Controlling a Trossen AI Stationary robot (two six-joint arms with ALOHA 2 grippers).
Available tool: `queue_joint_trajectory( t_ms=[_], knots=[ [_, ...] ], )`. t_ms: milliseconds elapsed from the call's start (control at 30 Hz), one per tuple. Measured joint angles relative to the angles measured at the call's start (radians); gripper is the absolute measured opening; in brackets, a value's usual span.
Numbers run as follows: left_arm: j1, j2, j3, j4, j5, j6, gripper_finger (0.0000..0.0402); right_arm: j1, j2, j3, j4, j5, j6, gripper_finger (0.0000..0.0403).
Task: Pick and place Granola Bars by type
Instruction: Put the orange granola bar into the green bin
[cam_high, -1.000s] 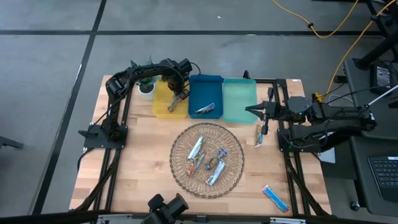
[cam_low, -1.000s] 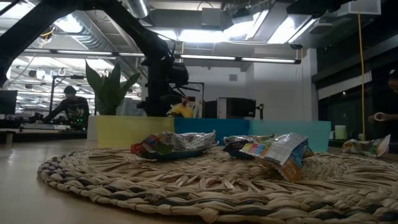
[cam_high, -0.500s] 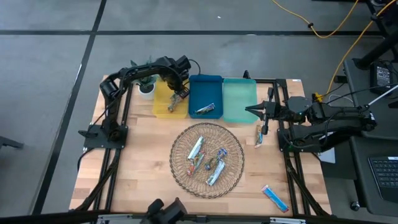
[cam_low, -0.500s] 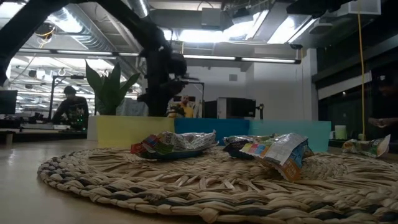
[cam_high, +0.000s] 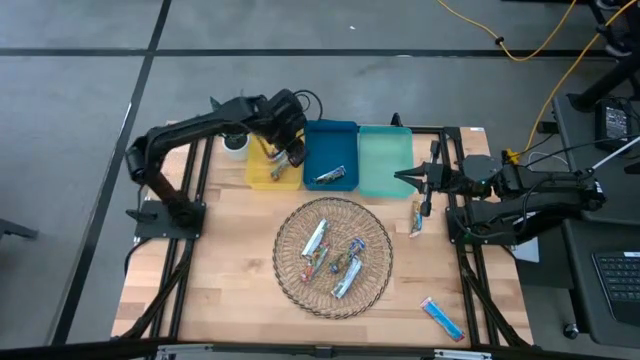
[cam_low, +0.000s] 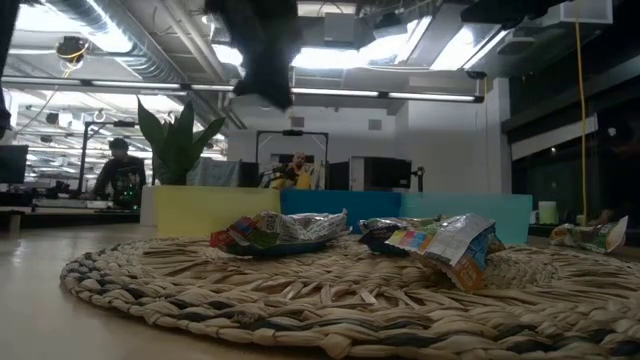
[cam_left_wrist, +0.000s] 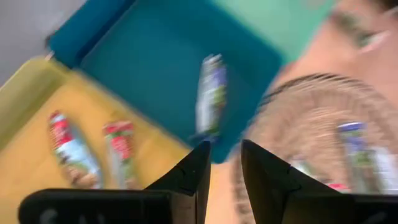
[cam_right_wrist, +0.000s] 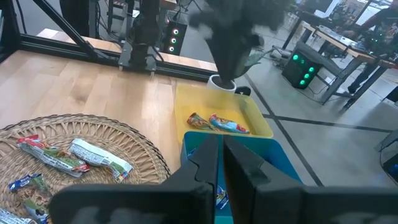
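Two red-orange Granola Bars lie side by side in the yellow tray. One silver and blue-green bar lies in the blue tray. Several more bars sit in the round wicker basket. A tan-green bar and a bright blue bar lie on the table. My left gripper hangs open and empty, high above the edge between the yellow and blue trays. My right gripper waits, shut, level beside the teal tray's right side.
The teal tray holds nothing. A small potted plant stands by the yellow tray's far left corner. Bare wood lies left of the basket and along the near edge. A black frame rail runs down each side of the table.
My left gripper has risen straight up from the yellow tray, nearing the top of the low view, while the arm's elbow has swung out toward the table's left. The bars in the trays have stayed where they lay.
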Motion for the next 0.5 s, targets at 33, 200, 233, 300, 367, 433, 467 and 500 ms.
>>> queue_joint_trajectory(
  t_ms=[33,200,233,300,367,433,467,500],
  knots=[
    [-0.023,-0.019,0.000,0.017,0.000,-0.015,0.0082,0.000,0.000,0.000,0.000,0.000,0.000,0.0026],
    [-0.154,-0.093,0.000,0.118,-0.004,-0.076,0.0085,0.000,0.000,0.000,0.000,0.000,0.000,0.0026],
    [-0.181,-0.101,0.000,0.139,-0.010,-0.089,0.0085,0.000,0.000,0.000,0.000,0.000,0.000,0.0026],
    [-0.234,-0.111,0.000,0.177,-0.025,-0.116,0.0083,0.000,0.000,0.000,0.000,0.000,0.000,0.0026],
    [-0.287,-0.114,0.000,0.199,-0.041,-0.141,0.0082,0.000,0.000,0.000,0.000,0.000,0.000,0.0026],
    [-0.335,-0.114,0.000,0.207,-0.061,-0.167,0.0083,0.000,0.000,0.000,0.000,0.000,0.000,0.0026],
    [-0.356,-0.113,0.000,0.204,-0.070,-0.180,0.0083,0.000,0.000,0.000,0.000,0.000,0.000,0.0026],
    [-0.381,-0.107,0.000,0.206,-0.076,-0.189,0.0084,0.000,0.000,0.000,0.000,0.000,0.000,0.0026]
  ],
)
